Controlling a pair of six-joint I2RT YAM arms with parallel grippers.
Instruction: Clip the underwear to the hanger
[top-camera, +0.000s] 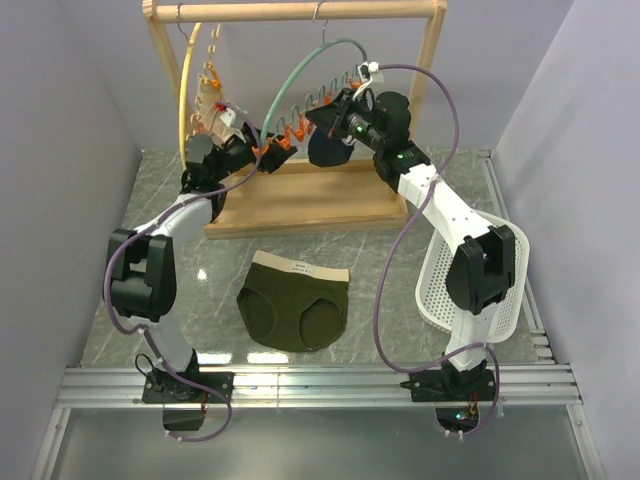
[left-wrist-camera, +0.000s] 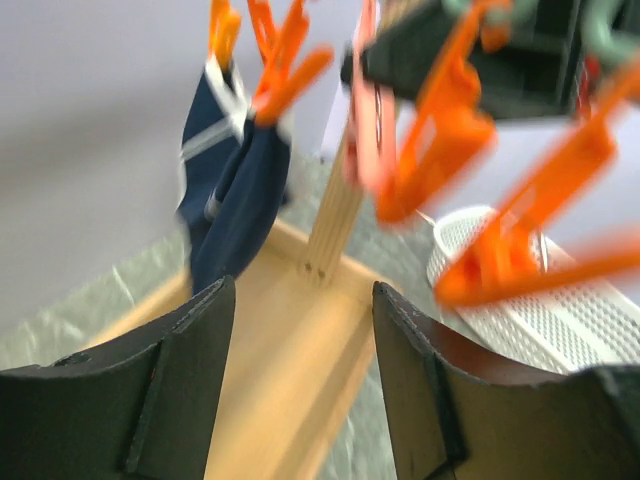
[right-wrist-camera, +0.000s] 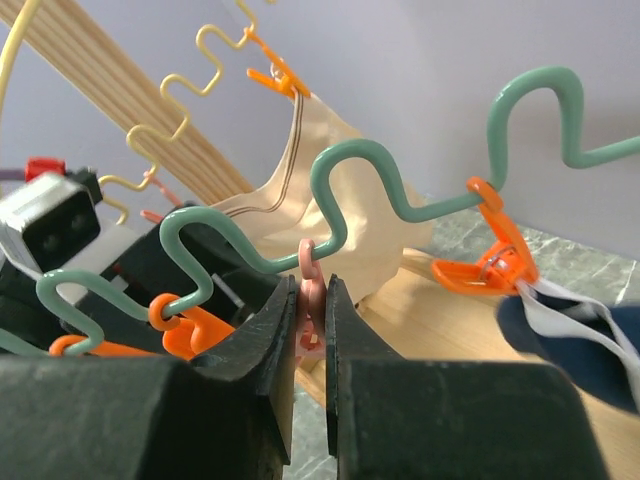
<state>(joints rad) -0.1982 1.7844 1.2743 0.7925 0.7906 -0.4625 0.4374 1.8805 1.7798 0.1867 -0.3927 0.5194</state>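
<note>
Marbled table (top-camera: 205, 300), olive underwear (top-camera: 295, 305), wooden rack base (top-camera: 300, 207), white basket (top-camera: 435, 285)

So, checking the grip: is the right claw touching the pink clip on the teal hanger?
Touching. The right wrist view shows the right claw clamped on the pink clip, with no gap on either side.

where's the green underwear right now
Top view: the underwear lies flat on the table, near its centre, just in front of the wooden rack base and left of the white basket.
</note>
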